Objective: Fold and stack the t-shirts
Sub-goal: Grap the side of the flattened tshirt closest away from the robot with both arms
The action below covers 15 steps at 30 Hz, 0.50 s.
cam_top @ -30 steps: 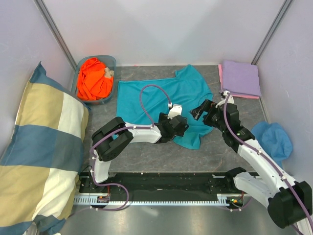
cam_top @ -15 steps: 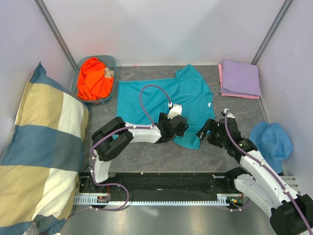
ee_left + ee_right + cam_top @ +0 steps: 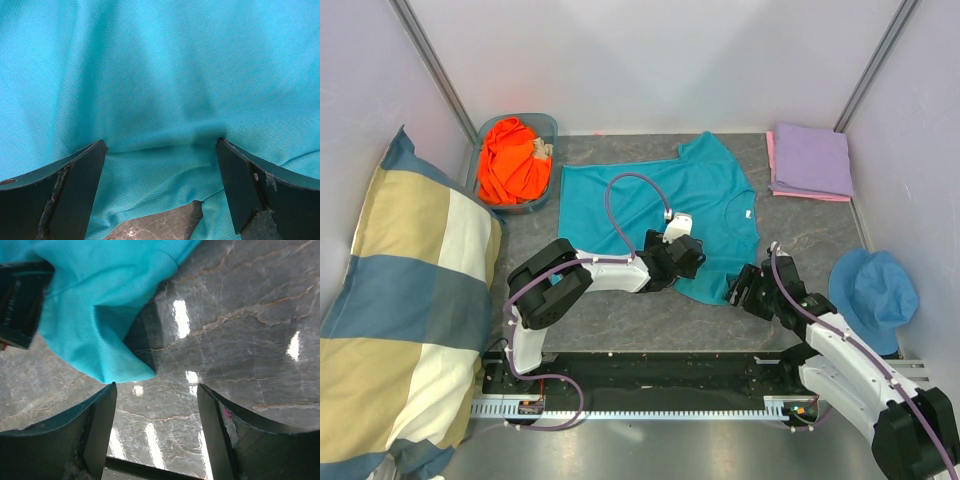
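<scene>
Teal t-shirt (image 3: 640, 190), frame centre: my left gripper (image 3: 161, 145) wide open, empty, pinning cloth; right gripper (image 3: 156, 390) open, empty, facing lower corner to lift

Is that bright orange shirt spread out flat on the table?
No, the bright orange cloth t-shirt sits crumpled inside the grey-blue plastic basket at the table's far left corner.

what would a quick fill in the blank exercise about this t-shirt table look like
1. The crumpled t-shirt in the basket is ____.
2. The folded lavender t-shirt lies on a ____ t-shirt.
3. The left hand stands open on the ____ t-shirt.
4. The blue bucket hat lies beside the ____ arm.
Missing words: orange; pink; teal; right.
</scene>
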Tool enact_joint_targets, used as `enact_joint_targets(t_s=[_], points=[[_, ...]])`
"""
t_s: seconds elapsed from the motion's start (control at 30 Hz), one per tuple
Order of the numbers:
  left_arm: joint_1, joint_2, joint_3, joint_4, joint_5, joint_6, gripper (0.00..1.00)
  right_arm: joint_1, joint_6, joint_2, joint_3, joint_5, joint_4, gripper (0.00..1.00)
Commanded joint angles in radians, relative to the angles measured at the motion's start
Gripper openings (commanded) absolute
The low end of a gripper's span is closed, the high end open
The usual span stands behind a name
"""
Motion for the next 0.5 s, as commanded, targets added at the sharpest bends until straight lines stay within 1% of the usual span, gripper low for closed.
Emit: enact_joint_targets(t_s=[0.0,0.13,0.47], points=[[-0.003,0.028,-0.027,-0.088,0.070,0.013,1.00,0.010,0.034,0.028,-0.044,-0.043,0.110,0.71],[-0.002,0.030,-0.033,-0.091,0.067,0.011,1.00,0.011,0.044,0.051,-0.071,-0.055,0.158,0.66],[-0.002,0.028,-0.031,-0.091,0.067,0.011,1.00,0.024,0.050,0.129,-0.093,-0.068,0.258,0.61]])
